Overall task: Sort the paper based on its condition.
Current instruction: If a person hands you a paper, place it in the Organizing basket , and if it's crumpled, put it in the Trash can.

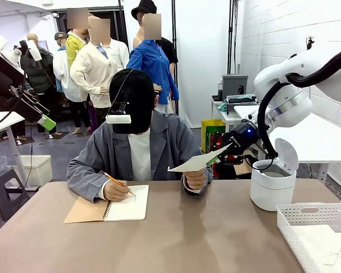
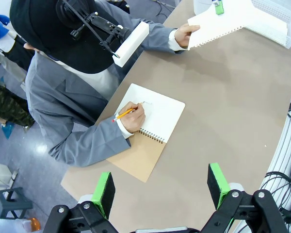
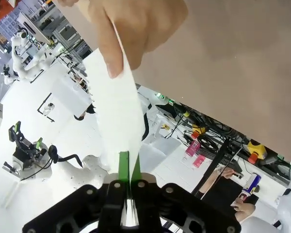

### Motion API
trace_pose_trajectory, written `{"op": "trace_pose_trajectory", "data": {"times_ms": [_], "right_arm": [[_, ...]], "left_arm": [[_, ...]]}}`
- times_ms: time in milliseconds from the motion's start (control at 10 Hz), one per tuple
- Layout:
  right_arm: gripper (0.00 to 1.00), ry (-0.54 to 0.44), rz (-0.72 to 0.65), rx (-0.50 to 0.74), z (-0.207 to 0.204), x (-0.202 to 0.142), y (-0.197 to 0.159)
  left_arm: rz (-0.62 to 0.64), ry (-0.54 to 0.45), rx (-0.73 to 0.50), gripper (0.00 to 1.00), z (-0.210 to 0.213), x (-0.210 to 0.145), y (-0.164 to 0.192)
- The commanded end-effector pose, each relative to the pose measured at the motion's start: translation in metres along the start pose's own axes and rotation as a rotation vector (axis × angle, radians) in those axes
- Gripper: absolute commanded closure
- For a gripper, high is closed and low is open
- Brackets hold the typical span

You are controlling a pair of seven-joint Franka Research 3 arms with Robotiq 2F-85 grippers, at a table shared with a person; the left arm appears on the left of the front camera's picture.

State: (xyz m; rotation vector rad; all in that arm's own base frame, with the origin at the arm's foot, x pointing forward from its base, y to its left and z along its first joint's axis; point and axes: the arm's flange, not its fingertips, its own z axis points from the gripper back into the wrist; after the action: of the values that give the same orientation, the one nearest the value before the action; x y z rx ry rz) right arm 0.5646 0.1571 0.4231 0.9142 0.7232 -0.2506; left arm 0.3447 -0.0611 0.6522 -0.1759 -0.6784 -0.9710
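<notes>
Right hand (image 1: 217,155): pinched tight on smooth paper (image 1: 196,162), aloft over far tabletop (image 1: 216,239) edge, right of middle; opposite end gripped by person's hand (image 1: 195,179). Left hand (image 2: 160,187): spread, empty, raised near left edge.

Front view: level across the brown table (image 1: 204,227) toward the seated person (image 1: 139,148). Left wrist view: steeply down on both from high behind the black, green-padded left hand (image 2: 161,184). Right wrist view: close on the smooth white paper sheet (image 3: 114,107) at the right hand (image 3: 129,166), shared by all three.
</notes>
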Motion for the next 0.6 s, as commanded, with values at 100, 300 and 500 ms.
{"op": "trace_pose_trajectory", "data": {"times_ms": [100, 300, 500], "right_arm": [[1.0, 0.015, 0.061, 0.006, -0.002, -0.013, 0.005], [1.0, -0.023, 0.219, -0.023, 0.004, -0.049, 0.029], [1.0, -0.098, 0.375, -0.124, 0.019, -0.095, 0.058]], "left_arm": [[0.001, -0.001, -0.002, 0.0, 0.0, -0.001, 0.0], [0.001, -0.001, -0.002, 0.0, 0.0, -0.001, 0.0], [0.001, -0.001, -0.002, 0.0, 0.0, -0.001, 0.0]]}}
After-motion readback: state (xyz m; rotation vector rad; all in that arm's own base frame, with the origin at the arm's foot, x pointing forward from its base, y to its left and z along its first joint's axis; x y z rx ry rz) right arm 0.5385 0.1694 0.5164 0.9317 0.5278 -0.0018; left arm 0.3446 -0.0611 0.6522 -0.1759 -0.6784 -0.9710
